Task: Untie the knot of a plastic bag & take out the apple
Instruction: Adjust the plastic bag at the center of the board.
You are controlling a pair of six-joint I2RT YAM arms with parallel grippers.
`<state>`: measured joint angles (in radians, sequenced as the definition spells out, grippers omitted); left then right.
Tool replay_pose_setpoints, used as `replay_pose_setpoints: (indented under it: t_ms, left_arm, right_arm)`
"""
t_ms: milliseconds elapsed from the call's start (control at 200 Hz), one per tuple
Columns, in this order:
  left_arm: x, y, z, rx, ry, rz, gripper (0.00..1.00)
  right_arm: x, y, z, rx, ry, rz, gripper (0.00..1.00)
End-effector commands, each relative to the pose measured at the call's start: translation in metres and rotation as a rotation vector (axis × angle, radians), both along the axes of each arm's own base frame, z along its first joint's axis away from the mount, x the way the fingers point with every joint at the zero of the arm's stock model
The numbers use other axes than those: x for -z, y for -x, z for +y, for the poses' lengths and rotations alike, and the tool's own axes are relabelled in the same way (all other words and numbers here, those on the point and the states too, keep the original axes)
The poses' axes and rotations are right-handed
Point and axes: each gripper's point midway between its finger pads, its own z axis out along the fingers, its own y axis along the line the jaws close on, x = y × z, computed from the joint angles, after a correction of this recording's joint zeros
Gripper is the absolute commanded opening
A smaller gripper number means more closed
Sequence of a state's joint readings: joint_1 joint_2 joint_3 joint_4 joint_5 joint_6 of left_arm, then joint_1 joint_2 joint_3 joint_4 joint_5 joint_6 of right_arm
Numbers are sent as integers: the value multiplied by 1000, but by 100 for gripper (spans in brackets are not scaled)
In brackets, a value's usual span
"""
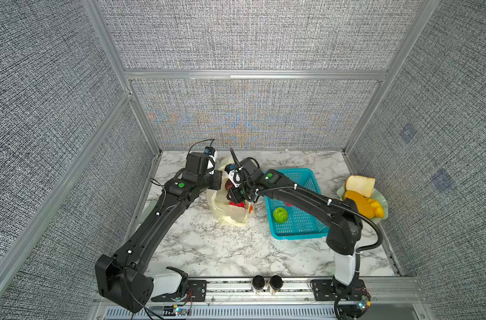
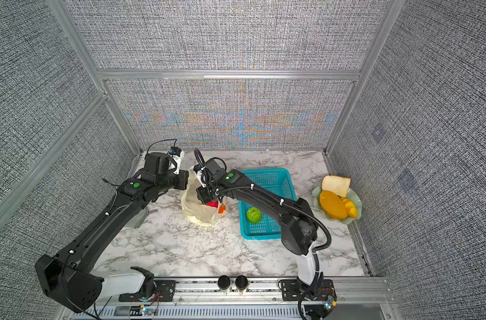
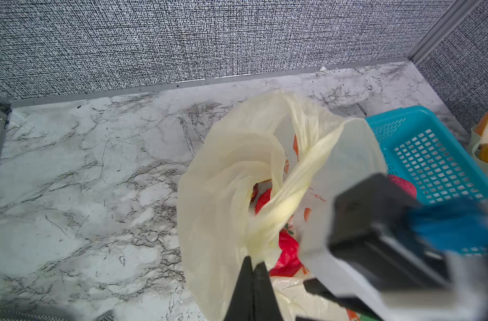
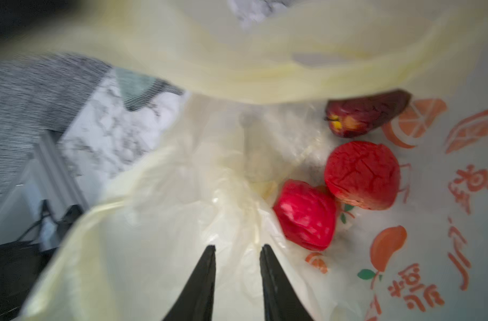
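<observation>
Plastic bag, pale yellow with orange fruit prints: stands on the marble table between the two arms, just beside the turquoise basket, with its mouth open. Handle strip, twisted: drawn up taut. Left gripper: jaws pressed together, pinching the end of that strip. Right gripper: reaches down into the bag's mouth, jaws a narrow gap apart with nothing between them, tips over crumpled film. Contents of the bag, seen from the right wrist: one dark red apple against the printed side, and two bright red round fruits touching each other, all clear of the claw. Basket contents: one green fruit and a pinkish-red one. Pale green plate at the table's right edge: a bread slice and orange pieces.
</observation>
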<state>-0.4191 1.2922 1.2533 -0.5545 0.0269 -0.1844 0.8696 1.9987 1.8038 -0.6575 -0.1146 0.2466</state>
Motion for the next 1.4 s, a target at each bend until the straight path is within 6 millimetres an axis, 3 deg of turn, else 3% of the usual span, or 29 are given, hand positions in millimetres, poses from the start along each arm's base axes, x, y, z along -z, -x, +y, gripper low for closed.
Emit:
replay_pose_setpoints:
  t_ms: [0, 185, 345, 400, 480, 640, 1011, 1096, 1296, 1396]
  left_arm:
    - [-5, 0, 1, -2, 4, -17, 0]
    - [-5, 4, 5, -11, -8, -21, 0]
    - [-4, 5, 7, -15, -18, -23, 0]
    - [-4, 5, 7, -16, -19, -22, 0]
    - [-3, 5, 7, -14, -18, -23, 0]
    - [-3, 4, 7, -13, -16, -25, 0]
    - [7, 8, 17, -58, -38, -14, 0]
    - [9, 7, 18, -60, -39, -19, 0]
    - [19, 7, 17, -55, -48, -2, 0]
    - [24, 8, 20, -69, -57, 1, 0]
  right_arm:
    - [33, -9, -23, 44, 169, -20, 30]
    - [72, 1, -33, 28, 232, 41, 30]
    - [69, 27, -42, -14, 206, 97, 32]
    - [66, 33, -48, -14, 204, 105, 41]
    - [72, 40, -56, -15, 222, 126, 47]
    - [98, 60, -61, -43, 274, 182, 47]
    - [122, 96, -92, -89, 403, 140, 47]
    - [107, 86, -91, -57, 361, 89, 46]
    - [24, 50, -62, 8, 44, -21, 55]
    - [5, 37, -52, 17, -23, -37, 56]
